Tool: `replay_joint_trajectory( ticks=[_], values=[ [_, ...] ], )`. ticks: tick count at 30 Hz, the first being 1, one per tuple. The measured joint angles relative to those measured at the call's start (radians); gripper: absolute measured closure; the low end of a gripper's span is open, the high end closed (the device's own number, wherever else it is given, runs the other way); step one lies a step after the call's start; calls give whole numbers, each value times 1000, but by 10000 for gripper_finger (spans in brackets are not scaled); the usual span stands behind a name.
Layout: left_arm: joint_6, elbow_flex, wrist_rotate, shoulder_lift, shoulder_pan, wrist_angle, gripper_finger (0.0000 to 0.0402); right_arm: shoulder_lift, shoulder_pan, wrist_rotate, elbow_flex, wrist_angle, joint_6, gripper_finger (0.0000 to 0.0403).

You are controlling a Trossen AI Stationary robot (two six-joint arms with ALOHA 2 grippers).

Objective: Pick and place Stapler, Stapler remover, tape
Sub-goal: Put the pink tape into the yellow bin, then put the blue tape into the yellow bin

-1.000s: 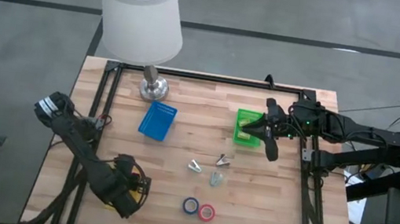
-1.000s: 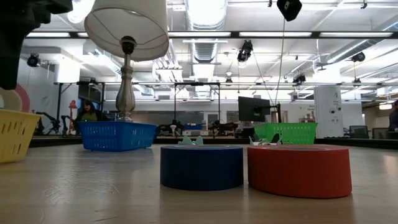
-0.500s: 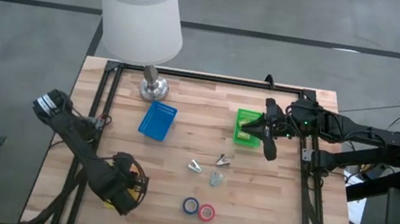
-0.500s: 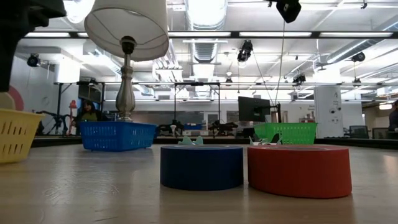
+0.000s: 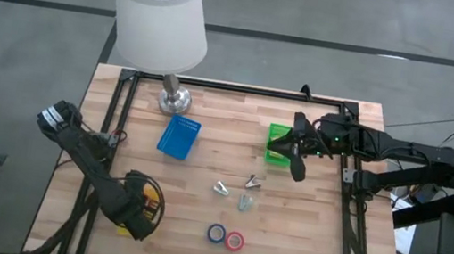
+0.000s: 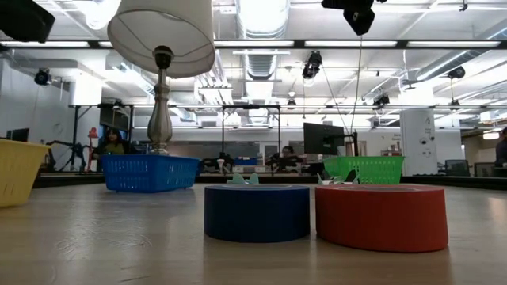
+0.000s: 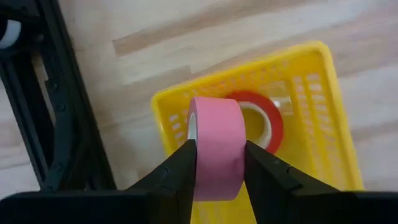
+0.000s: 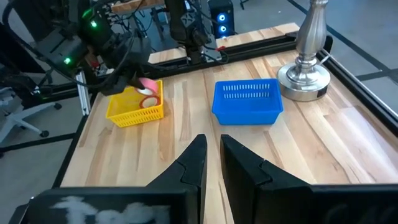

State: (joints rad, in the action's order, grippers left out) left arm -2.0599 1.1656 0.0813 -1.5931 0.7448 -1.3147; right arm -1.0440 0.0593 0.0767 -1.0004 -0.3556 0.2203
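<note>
- Left pincer (image 7: 217,171) near the worktop's (image 5: 205,151) front left corner, above the yellow basket (image 7: 323,112), pinching a pink tape roll (image 7: 216,146) on edge between its fingers.
- Red tape roll (image 7: 273,121) lying inside that yellow basket, partly hidden behind the pink one.
- Right pincer (image 5: 295,151) right of the worktop's centre, over the green basket (image 5: 275,142), fingers nearly pressed together with a thin gap, holding nothing.
- Blue tape roll (image 5: 216,233) and red-and-white tape roll (image 5: 234,241) flat and just beside each other near the front edge, mid-width.
- Three small metal-looking items (image 5: 239,190) clustered at mid-worktop; too small to name.
- Blue basket (image 5: 179,136) left of centre; lamp (image 5: 160,18) at the back left.
</note>
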Motion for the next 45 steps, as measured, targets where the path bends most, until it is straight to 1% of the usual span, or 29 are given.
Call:
replay_joint_trajectory(
  ticks=[5,11,15,17,19,22,25,27,29,31,32,33,35,40,43,45],
  values=[
    [10,-42,55,-3,-17,111,253,-14,0,1,0,2,4,360],
    [35,-81,69,-5,-19,249,190,-11,0,1,0,8,12,360],
    [17,-76,52,3,-22,206,145,-11,0,2,0,9,13,360],
    [16,-61,14,8,-24,163,128,-11,0,2,0,13,16,360],
    [16,-48,-21,9,-23,113,120,-11,0,6,0,18,16,360],
    [20,-12,-13,15,-23,104,119,-11,0,10,0,24,16,360],
    [31,31,55,22,-23,112,119,-11,0,10,-3,23,16,360],
    [19,61,120,29,-29,108,119,-10,0,10,-5,25,15,360],
    [25,100,248,39,-31,129,119,-10,0,10,-6,25,13,360],
    [66,137,395,42,-42,168,119,-7,0,10,-6,23,12,360],
    [93,149,443,42,-54,182,119,-5,0,10,-6,23,10,360],
    [129,156,464,42,-71,197,119,-4,0,10,-7,24,8,360],
    [246,158,452,40,-118,258,119,-2,0,10,-8,25,8,360],
    [567,133,279,3,-257,466,119,1,0,10,-8,21,8,360],
    [667,120,218,-25,-332,550,119,4,0,10,-8,17,7,360],
    [742,115,158,-51,-376,594,119,4,0,10,-8,16,5,360]
  ],
)
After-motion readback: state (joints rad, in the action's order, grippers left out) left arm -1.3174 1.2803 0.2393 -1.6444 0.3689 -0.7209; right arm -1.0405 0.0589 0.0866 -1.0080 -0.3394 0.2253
